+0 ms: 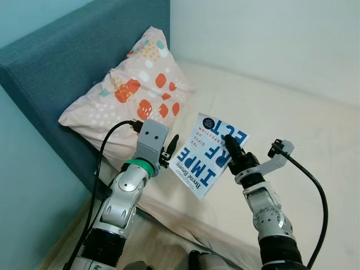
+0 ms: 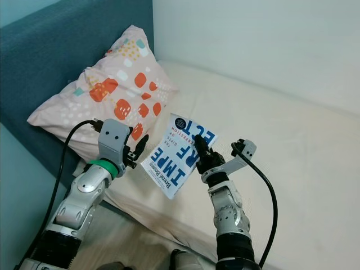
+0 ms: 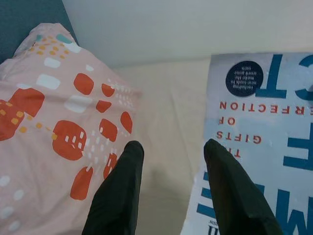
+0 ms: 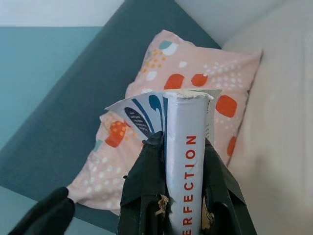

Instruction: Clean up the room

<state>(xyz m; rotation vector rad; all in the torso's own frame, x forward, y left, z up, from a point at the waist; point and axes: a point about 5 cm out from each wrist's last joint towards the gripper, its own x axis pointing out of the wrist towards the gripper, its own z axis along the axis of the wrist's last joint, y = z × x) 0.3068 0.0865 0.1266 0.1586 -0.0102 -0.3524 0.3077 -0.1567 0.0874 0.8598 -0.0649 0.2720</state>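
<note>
Silver arms, blk fingers (image 3: 117,196), prob. green wristband

Pillow (image 1: 135,90) propped against headboard (image 1: 67,56) at bed's (image 1: 292,135) left end, resting on mattress; book (image 1: 209,154) held above mattress edge, right of pillow; left gripper (image 1: 170,147) just left of book; right gripper (image 1: 232,147) clamped on book's right side.

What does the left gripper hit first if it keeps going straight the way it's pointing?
Probably the wall beyond the bed: the open left gripper aims at the gap between the pillow and the book held by the right gripper. One finger already overlaps the book's edge; depth unclear.
</note>
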